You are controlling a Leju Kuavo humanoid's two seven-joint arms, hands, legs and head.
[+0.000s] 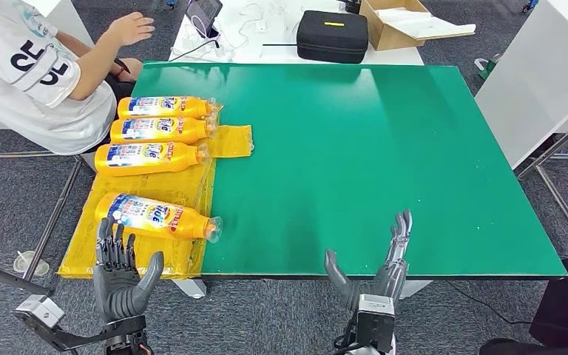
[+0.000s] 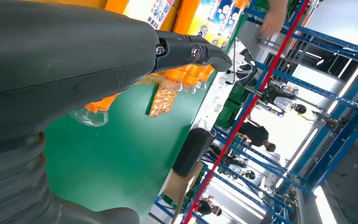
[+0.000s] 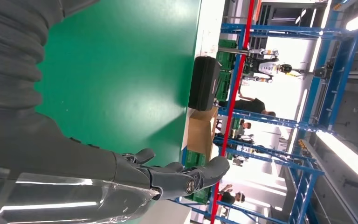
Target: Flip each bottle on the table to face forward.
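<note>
Four orange bottles lie on their sides at the left end of the green desk (image 1: 355,148), caps pointing right, on a yellow sheet (image 1: 185,188). Three sit close together in a row towards the far edge: the far bottle (image 1: 164,107), the second bottle (image 1: 161,129) and the third bottle (image 1: 148,157). The near bottle (image 1: 159,216) lies apart from them, slightly angled, near the front edge.

The left robot hand (image 1: 122,274) is raised just in front of the near bottle, fingers spread and holding nothing, its fingertips close to the bottle's base. The right robot hand (image 1: 377,270) is at the desk's front edge, well apart from the bottles, fingers apart and holding nothing.

A person (image 1: 37,74) sits at the far left corner. Beyond the desk stand a black case (image 1: 333,35) and a cardboard box (image 1: 407,22).
</note>
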